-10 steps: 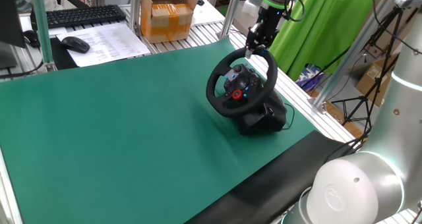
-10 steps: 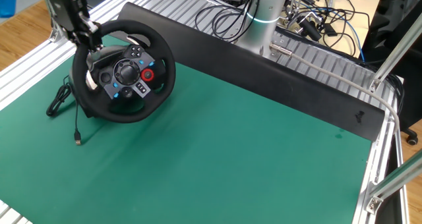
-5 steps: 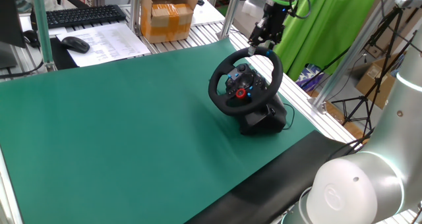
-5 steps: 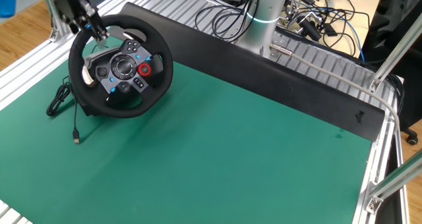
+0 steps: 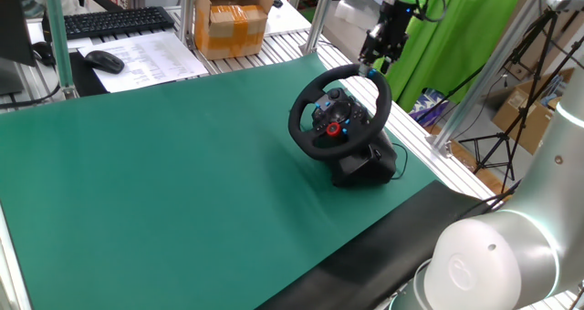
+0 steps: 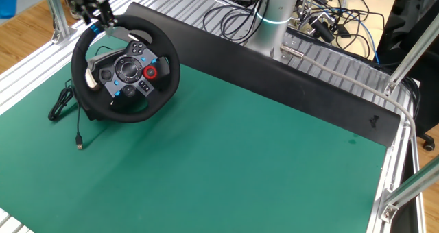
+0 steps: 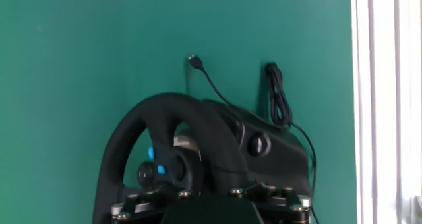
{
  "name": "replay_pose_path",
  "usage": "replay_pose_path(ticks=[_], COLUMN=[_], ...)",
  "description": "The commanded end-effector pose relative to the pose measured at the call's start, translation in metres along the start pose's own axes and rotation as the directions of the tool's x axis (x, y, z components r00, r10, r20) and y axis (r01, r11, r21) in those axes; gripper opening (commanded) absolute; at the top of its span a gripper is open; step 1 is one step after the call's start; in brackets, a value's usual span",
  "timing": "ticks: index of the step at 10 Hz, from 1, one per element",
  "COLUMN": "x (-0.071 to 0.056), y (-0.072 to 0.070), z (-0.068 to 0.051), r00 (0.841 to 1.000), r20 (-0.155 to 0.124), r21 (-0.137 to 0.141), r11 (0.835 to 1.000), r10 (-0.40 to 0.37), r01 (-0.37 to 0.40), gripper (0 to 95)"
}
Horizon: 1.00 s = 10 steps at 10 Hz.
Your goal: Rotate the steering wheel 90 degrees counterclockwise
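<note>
Lifting clear of the black round steering wheel [image 5: 339, 115], the fingers [image 5: 375, 62] are hanging apparently empty; I cannot tell their opening, and any rebound risks undoing its rotation.

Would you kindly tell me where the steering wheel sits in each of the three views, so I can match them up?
One fixed view: the steering wheel is right of centre, near the mat's far right edge, below the tool.
The other fixed view: steering wheel at upper left, on the mat's left side.
Hand view: steering wheel at bottom centre, seen from the front.
Shared landmark: the green mat.
</note>
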<state>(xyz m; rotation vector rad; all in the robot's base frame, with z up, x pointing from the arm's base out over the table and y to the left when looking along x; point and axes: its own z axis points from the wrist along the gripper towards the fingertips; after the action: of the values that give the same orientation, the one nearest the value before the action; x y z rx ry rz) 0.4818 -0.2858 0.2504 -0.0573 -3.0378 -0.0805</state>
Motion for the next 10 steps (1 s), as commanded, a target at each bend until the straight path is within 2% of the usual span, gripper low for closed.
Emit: replay_pose_path(ticks=[1, 6, 10], x=[0.002, 0.001, -0.019], y=[0.003, 0.007, 0.014], z=[0.001, 0.007, 0.022], r00=[1.0, 1.0, 1.0], r20=[-0.005, -0.004, 0.004], r21=[-0.001, -0.007, -0.012], r11=[1.0, 1.0, 1.0], r10=[0.02, -0.005, -0.024], r01=[-0.02, 0.005, 0.024], gripper=[0.0, 0.0, 0.0])
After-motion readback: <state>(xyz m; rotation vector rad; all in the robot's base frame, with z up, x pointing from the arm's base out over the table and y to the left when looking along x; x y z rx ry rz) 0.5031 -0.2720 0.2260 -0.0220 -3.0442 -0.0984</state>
